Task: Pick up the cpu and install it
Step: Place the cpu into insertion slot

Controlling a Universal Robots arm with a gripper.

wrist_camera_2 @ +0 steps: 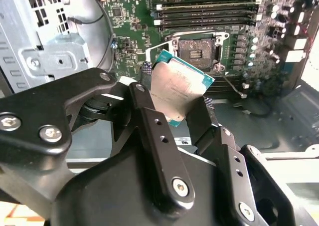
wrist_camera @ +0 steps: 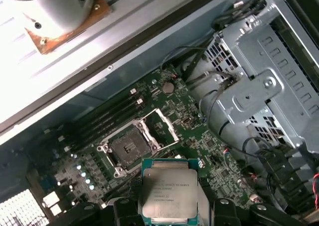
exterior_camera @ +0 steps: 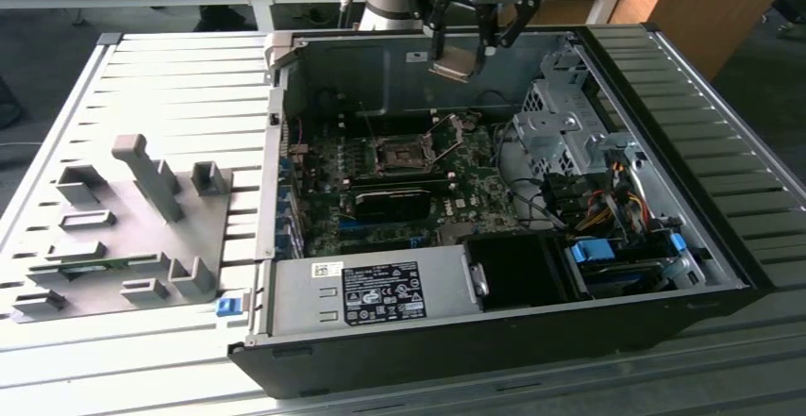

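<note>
Above the far end of the open black-and-grey computer case (exterior_camera: 504, 341), we've got the black two-finger gripper (exterior_camera: 460, 62) pinched in tight on the small flat square cpu with a silvery metal lid and green rim (exterior_camera: 454, 69). The fingers clamp two opposite edges. The chip hangs well clear of the green motherboard (exterior_camera: 377, 190), up near the case's far wall.

Both wrist views show the dark square metal-framed socket (wrist_camera: 124, 146) bare, with its hinged metal frame (wrist_camera: 158, 125) swung up. The socket is apart from the cpu (wrist_camera: 169, 193), not under it.

Our read on doing this carry well:
- Hold the pinch constant; the grip is on edges only, so a slip is the likely failure.
- Level the chip. It looks tilted in the exterior view, one edge lower.
- Square its edges to the socket while it's high, and stay clear of the raised frame.

Orientation: the lid faces the wrist (wrist_camera_2: 177, 89) and the tan underside faces the board. It's near-square, so we can't call a real long axis. We can't make out the corner mark.
</note>
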